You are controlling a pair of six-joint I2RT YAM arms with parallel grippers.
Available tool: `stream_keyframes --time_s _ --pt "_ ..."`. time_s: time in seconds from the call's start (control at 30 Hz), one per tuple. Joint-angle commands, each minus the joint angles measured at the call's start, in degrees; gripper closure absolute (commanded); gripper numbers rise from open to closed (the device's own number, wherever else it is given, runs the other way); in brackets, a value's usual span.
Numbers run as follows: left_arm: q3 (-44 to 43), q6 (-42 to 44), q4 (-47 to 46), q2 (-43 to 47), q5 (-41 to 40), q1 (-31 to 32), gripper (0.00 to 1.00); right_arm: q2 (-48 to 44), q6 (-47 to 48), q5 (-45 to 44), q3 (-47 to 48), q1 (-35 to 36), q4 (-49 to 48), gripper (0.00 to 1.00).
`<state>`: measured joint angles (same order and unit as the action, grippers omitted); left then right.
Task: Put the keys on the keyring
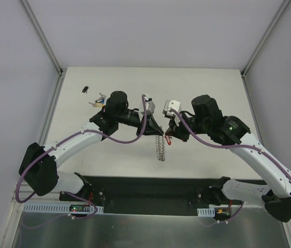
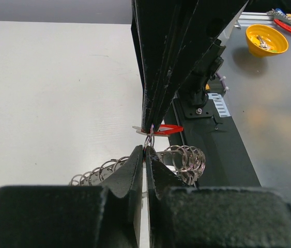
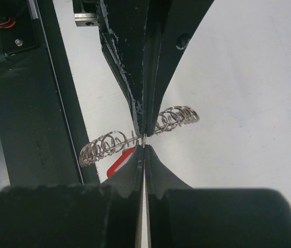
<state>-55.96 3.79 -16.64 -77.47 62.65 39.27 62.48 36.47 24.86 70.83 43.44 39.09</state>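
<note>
Your left hand [image 2: 144, 153] pinches the grey coiled-wire keyring [image 2: 186, 158], right hand [image 3: 143, 153] the red-tagged silver key [image 2: 167, 129]; threading looks unfinished.

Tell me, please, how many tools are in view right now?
2. The left tool is shut on the keyring at the centre of the overhead view; the right tool meets it tip to tip, shut on the red-tagged key. None appears hidden.
</note>
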Motion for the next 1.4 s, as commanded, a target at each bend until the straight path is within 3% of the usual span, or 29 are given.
stream_keyframes --time_s 0.0,0.33,0.67,1.0,1.37 --pt "-2.4 0.1 -0.8 0.0 3.1 -0.3 1.0 -0.4 0.4 0.5 2.4 0.2 -2.2 0.99" --pt "-2.2 -3.0 0.8 3.5 -5.2 -1.2 1.0 -1.9 1.9 -3.7 0.5 0.2 1.1 0.99" --pt "-0.4 -8.7 -4.9 6.0 -8.6 -2.8 1.0 -3.9 1.2 -6.2 -3.9 0.2 1.5 0.99" --pt "5.4 -20.5 -23.1 5.8 -13.8 -2.7 1.0 -2.6 -2.9 -3.8 -5.8 0.3 -6.8 0.99" --pt "10.4 -18.0 -23.3 8.7 -16.1 -2.2 1.0 -1.1 -0.9 -6.9 -0.7 0.4 -6.9 0.99"
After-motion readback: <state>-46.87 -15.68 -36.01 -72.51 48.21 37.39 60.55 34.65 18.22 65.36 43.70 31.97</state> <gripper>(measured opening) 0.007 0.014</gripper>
